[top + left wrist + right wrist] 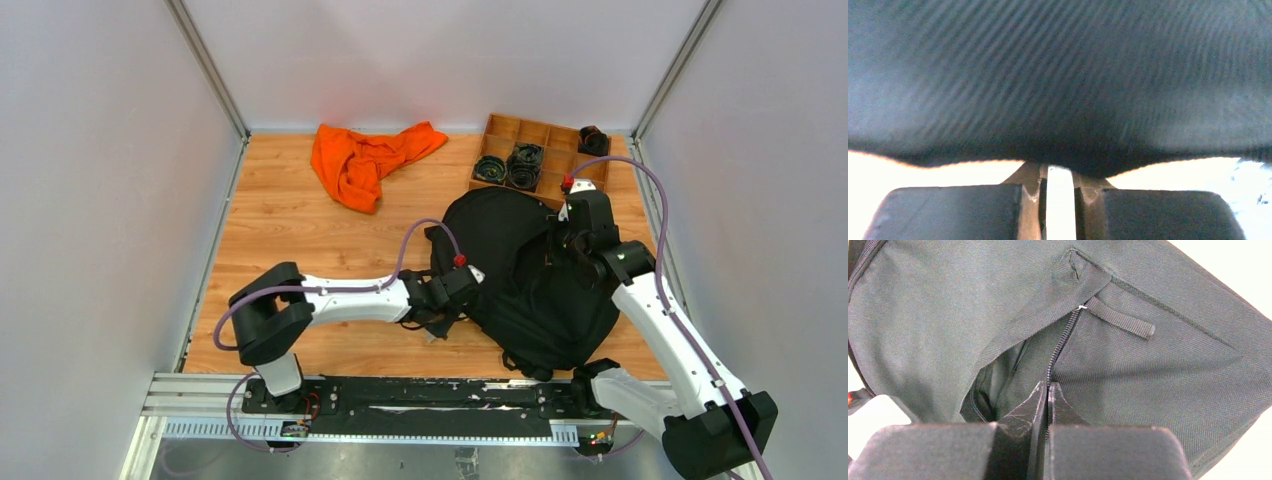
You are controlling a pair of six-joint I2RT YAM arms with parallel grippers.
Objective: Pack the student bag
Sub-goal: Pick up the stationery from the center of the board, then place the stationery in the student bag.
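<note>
Right wrist: right end effector [1048, 388] together at zipper [1060, 345] on woven student bag [1173, 370]; left end effector [1060, 174] unclear.

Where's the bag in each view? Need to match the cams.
Top: bag centre-right, between the arms, nearer than the tray.
Left wrist: blurred black fabric across the upper two thirds, above the left claw.
Right wrist: fills nearly the whole picture.
Shared landmark: right claw, at the bag's far right edge in top, tips at the zipper in right wrist.
</note>
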